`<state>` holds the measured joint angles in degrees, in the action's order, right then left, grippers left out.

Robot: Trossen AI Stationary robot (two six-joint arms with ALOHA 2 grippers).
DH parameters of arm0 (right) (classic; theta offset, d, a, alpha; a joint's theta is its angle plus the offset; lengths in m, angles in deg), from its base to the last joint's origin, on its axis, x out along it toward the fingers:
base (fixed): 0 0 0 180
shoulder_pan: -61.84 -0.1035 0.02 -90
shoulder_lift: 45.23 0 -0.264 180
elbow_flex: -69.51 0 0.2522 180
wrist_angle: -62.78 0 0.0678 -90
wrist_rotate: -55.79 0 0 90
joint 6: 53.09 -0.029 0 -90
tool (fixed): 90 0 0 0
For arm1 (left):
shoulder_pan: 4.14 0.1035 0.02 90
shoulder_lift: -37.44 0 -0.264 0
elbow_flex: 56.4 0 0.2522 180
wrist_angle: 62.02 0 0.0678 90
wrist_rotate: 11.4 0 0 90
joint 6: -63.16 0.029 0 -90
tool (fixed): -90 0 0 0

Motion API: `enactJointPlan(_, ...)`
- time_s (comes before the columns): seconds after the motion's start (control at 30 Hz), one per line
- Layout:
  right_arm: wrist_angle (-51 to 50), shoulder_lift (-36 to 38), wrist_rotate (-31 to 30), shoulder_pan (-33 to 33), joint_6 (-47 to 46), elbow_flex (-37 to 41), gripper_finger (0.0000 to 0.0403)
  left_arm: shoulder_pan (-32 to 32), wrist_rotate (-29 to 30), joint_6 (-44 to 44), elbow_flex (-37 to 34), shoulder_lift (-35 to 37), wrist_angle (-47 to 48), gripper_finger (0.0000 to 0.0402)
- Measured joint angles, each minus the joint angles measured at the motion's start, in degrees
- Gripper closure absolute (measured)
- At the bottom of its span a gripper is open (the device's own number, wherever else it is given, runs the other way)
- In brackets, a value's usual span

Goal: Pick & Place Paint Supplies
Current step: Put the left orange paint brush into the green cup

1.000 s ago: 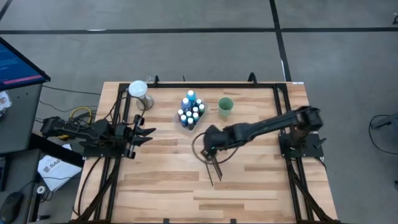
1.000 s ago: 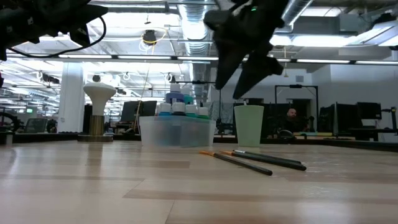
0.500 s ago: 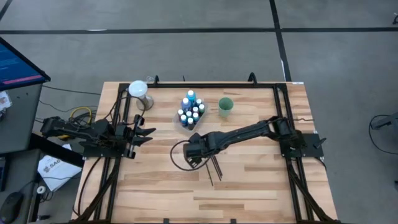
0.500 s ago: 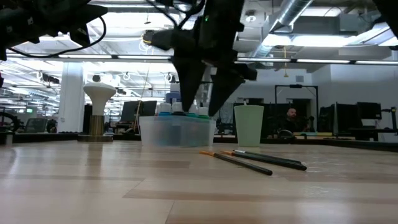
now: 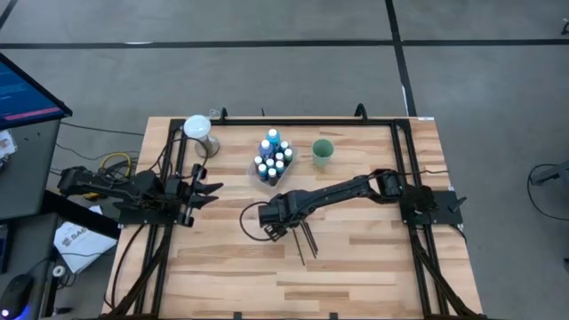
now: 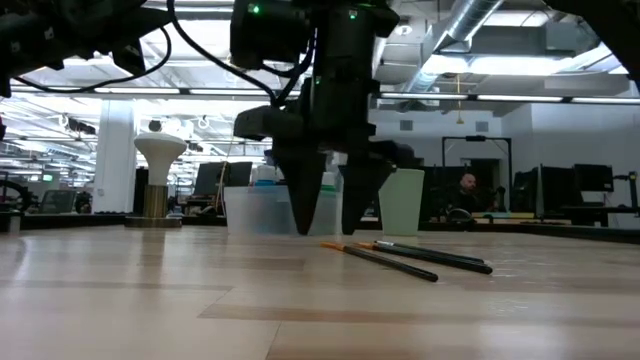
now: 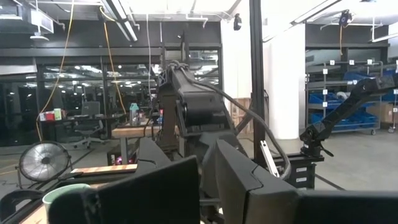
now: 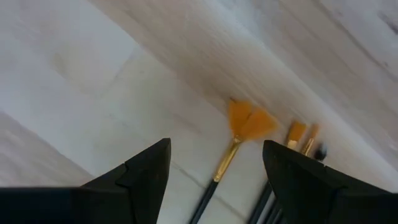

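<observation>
No legible text, labels or numbers — none on the paint supplies.

Brushes handles cut off at right wrist frame edge. Clear tray partly hidden behind right gripper in low view; paint bottles colours too small.

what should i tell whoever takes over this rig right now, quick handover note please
Right gripper: open, empty, low over the table, right above the brush tips.
Left gripper: shut, empty, parked at the table's left edge.
Brushes: four lying loose together mid-table; the fan brush with orange bristles sits between the right gripper's fingers in the wrist view, not gripped.
Paint bottles: clustered in the clear tray at the back, beside the green cup.
Done: nothing visibly placed.
Left: grasp the brushes and place them; bottles untouched.
</observation>
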<state>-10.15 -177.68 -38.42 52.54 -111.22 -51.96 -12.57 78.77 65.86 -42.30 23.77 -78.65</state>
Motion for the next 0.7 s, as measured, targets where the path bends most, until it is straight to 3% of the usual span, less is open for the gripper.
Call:
enactJointPlan(0.33, 2.3, 0.0, -0.8, 0.5, -0.4, 0.4, 0.0154, 0.0, 0.0, 0.0, 0.0, -0.1, -0.2, 0.0401)
enactJointPlan(0.7, 6.9, 0.6, -2.3, 0.5, -0.4, 5.9, 0.0154, 0.0, 0.0, 0.0, 0.0, -0.1, -0.6, 0.0401)
